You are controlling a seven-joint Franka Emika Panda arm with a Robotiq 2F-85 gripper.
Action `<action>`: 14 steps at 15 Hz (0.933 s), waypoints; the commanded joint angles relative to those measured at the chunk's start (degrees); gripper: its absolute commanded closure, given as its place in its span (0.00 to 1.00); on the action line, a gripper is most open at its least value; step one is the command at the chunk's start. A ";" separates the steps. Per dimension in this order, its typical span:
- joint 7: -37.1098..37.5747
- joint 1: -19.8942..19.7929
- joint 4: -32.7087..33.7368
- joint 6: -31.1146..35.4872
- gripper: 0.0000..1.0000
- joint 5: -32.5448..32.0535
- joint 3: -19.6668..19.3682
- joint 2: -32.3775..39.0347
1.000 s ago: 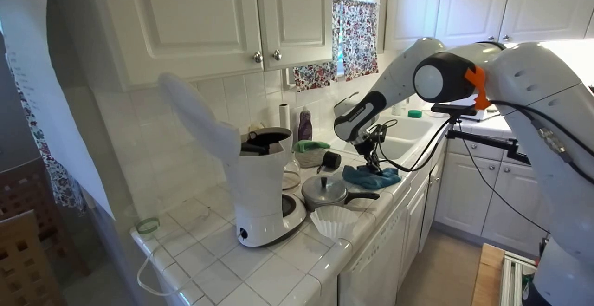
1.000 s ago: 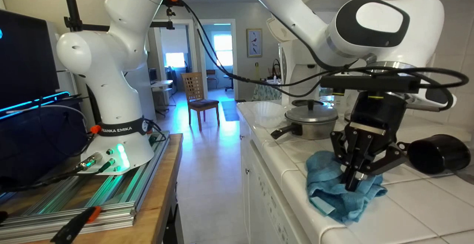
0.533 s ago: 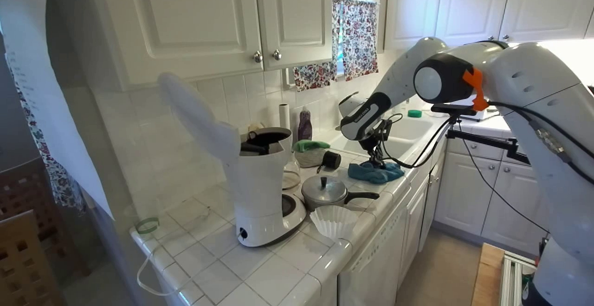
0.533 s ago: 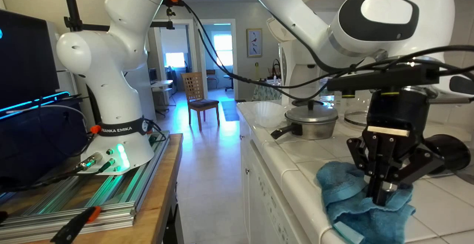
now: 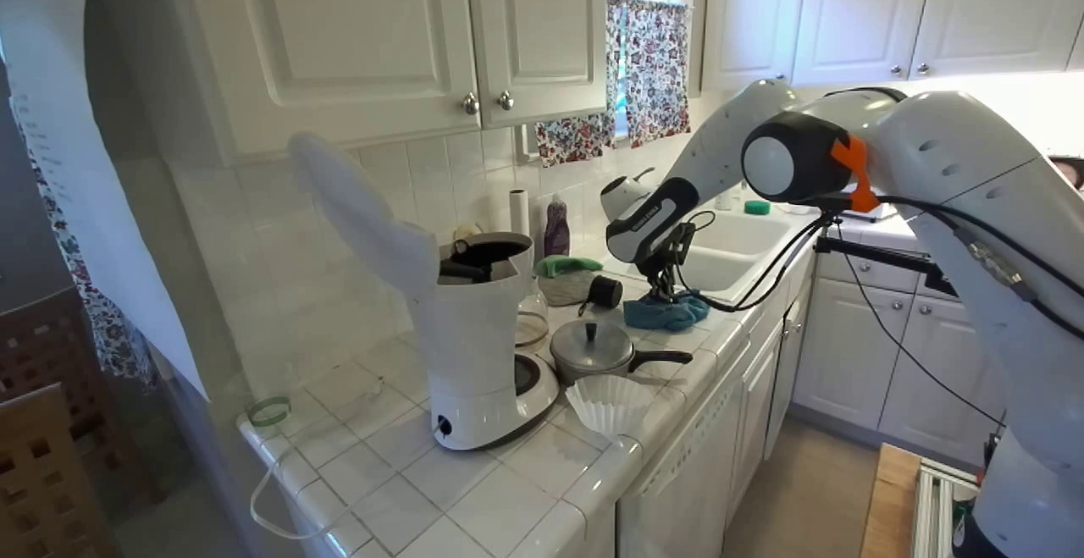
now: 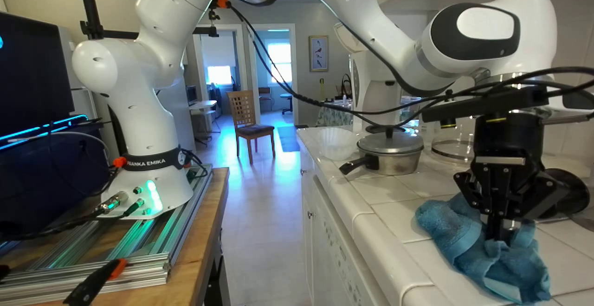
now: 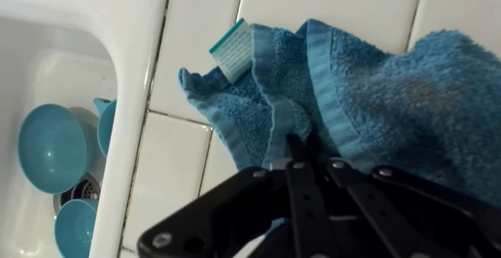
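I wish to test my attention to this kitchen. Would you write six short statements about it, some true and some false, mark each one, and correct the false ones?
1. The shut tool touches the blue cloth. True.
2. The blue cloth is spread out flat. False: it lies bunched on the counter.
3. A turquoise bowl sits inside the sink. True.
4. A black handle extends from the saucepan. True.
5. The saucepan is uncovered. False: its lid is on.
6. The tool grips the black handle. False: it is at the blue cloth.
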 commanded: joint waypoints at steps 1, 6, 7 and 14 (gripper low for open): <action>2.30 1.18 2.00 2.14 0.99 -0.38 0.88 1.26; -0.80 1.23 -0.22 -0.24 0.99 2.24 3.82 -0.71; -1.72 1.10 -0.62 -1.06 0.99 2.67 4.45 -1.11; -9.73 -0.13 -3.00 -11.29 0.99 7.98 8.37 -4.29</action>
